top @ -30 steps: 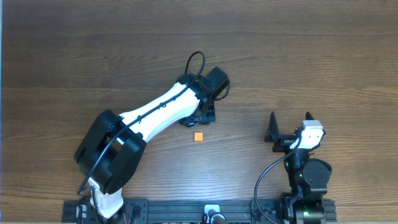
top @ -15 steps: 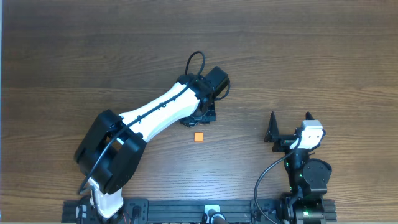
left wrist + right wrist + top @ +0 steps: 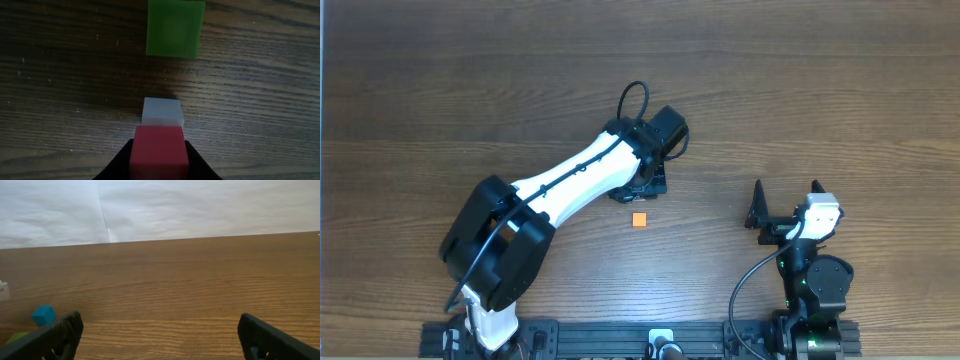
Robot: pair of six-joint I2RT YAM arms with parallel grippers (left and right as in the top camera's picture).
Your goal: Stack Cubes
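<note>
Currently the left gripper is clamped on a red cube, one finger on each side face. A white cube sits on the wooden table right past it, and the red cube covers its near edge. Can't tell if the two are touching or if red is just above it. A green cube is farther out along the same line, apart from the white one. In the top view the left arm stretches diagonally to mid-table, and a small orange cube lies alone just below its wrist. The right arm is tucked back near its base, with the right gripper spread wide and nothing between the fingers. Its wrist camera looks across the table to a blue cube off to one side, well away from the fingers.
</note>
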